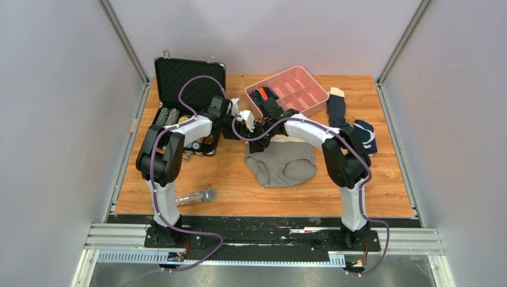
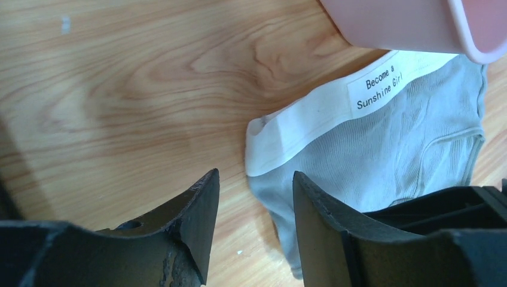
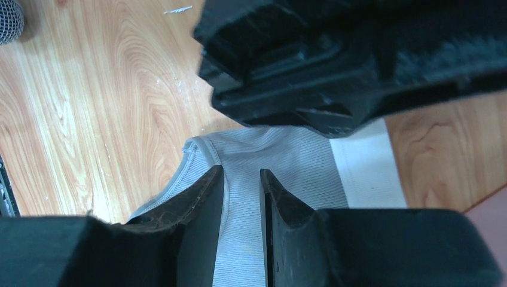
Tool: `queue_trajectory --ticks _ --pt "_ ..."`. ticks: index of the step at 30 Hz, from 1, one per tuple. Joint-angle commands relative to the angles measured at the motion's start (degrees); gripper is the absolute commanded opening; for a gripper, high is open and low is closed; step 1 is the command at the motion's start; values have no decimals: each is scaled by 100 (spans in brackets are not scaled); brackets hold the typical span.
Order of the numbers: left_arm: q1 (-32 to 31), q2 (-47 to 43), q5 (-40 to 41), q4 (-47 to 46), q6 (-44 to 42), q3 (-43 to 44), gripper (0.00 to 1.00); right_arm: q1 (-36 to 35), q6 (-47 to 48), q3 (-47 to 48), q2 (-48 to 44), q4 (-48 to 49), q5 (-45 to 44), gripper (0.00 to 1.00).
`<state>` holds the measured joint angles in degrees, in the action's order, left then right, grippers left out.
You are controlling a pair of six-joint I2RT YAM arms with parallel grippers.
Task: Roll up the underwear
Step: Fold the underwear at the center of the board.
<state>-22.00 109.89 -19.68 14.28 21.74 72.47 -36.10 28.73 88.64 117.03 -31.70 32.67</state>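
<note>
Left gripper (image 2: 255,173) hangs with jaws spread and empty over bare wood just beside the corner of the cream waistband (image 2: 311,116), likely placed to take that corner. Right gripper (image 3: 241,173) is down on the grey cloth, jaws nearly together with ribbed fabric showing in the gap, but I cannot tell whether a fold is pinched. Underwear (image 1: 284,164) lies flat and unrolled about mid-table (image 1: 227,185), band toward the far edge just short of the pink tray (image 1: 326,94), probably where the roll starts; the tag (image 2: 379,86) on the band reads "Become a Sunshine Girl".
</note>
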Motion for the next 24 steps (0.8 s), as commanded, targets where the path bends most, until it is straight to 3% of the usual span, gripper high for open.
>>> queue_trajectory --ticks 1,7,11,18,21,24 --pt "-33 343 -404 -291 16 279 56 -112 -12 -126 118 233 202 30" --pt "-33 571 -228 -227 -1 343 47 -235 14 -260 211 338 134 29" --pt "-33 623 -257 -274 130 319 33 -329 24 -264 320 402 50 29" --pt "-32 664 -304 -327 264 347 16 -458 55 -277 538 500 -222 28" --pt "-33 673 -300 -358 342 357 2 -498 181 -387 562 499 -245 19" --pt "-33 689 -210 -347 392 391 0 -510 328 -552 607 509 -287 12"
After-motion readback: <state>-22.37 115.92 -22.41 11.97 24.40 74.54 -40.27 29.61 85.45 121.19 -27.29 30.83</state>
